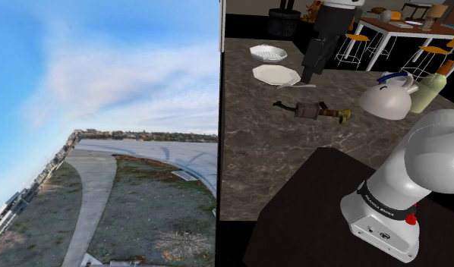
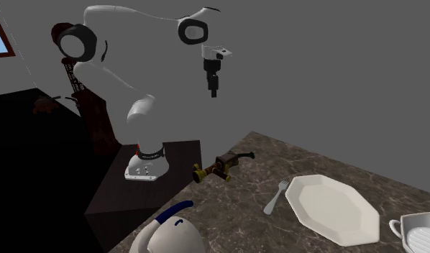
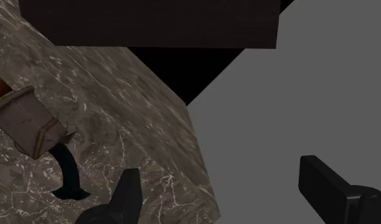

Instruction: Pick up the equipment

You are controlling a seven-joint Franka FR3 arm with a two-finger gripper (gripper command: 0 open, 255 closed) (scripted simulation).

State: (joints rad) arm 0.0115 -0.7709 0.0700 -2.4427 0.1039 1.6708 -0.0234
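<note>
1. While the gripper [image 1: 308, 74] hangs above the counter [image 1: 271, 152] near its edge, the equipment [image 1: 313, 111] lies nearer the stand [image 1: 332, 212]; I would centre over its body before lowering.
2. From the second exterior view, the tall gap between gripper [image 2: 214, 92] and equipment [image 2: 222, 167] shows plainly.
3. From the wrist, the fingers [image 3: 129, 194] stand wide apart, the equipment [image 3: 23, 121] off beside one, not between.

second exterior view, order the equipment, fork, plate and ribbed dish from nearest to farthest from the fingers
1. equipment, almost straight below the fingers, near the table edge
2. fork, to the view's right of it
3. plate, just past the fork
4. ribbed dish, at the view's right edge
</note>
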